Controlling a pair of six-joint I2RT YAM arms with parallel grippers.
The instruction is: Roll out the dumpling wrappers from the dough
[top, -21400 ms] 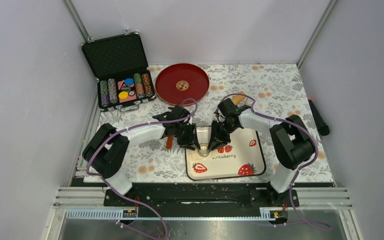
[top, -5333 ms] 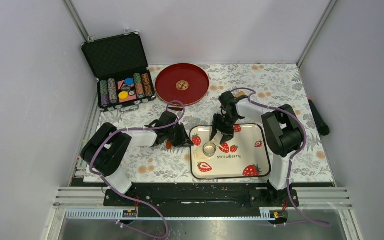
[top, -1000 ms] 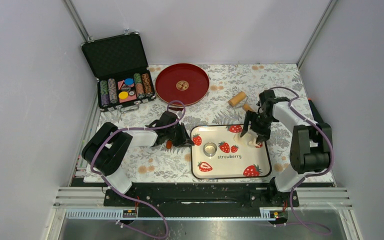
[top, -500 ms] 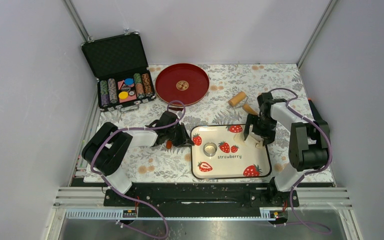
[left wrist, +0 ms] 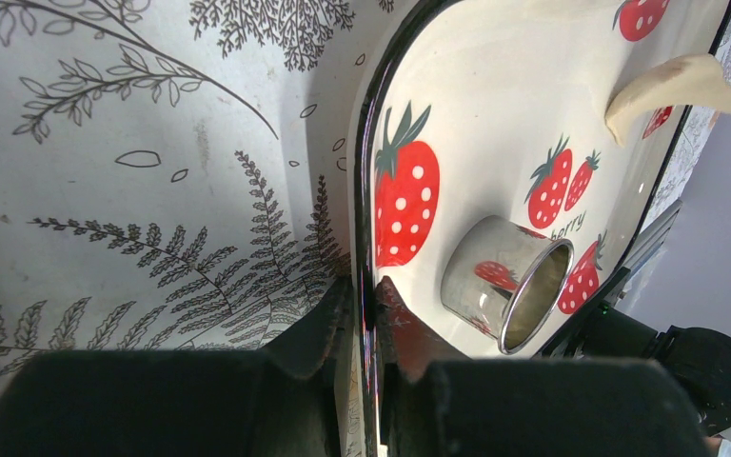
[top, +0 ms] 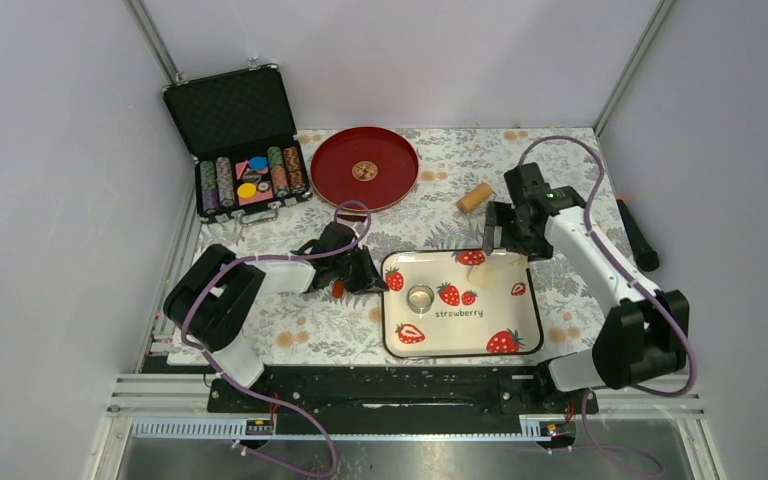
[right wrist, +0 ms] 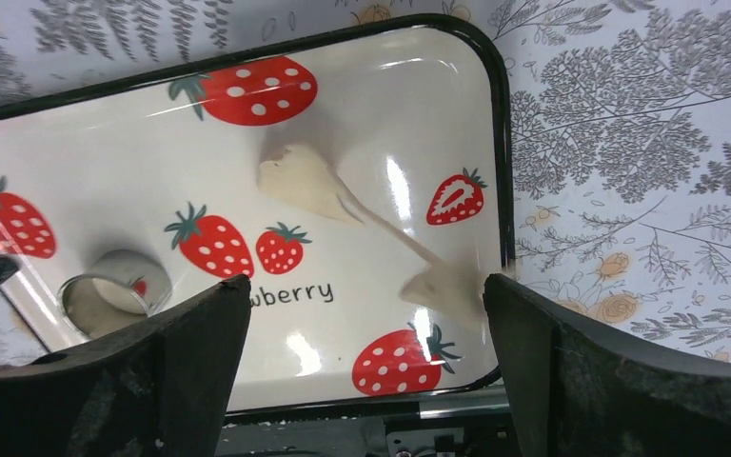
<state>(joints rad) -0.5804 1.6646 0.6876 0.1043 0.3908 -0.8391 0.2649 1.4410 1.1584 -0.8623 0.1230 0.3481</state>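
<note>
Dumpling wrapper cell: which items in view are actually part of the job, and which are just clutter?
Job:
- dough, stretched thin across the strawberry tray
- metal ring cutter, on the tray
- wooden roller, on the table behind the tray

Lying about:
- red plate
- poker chip case
- black stick-like object, at the right edge
</note>
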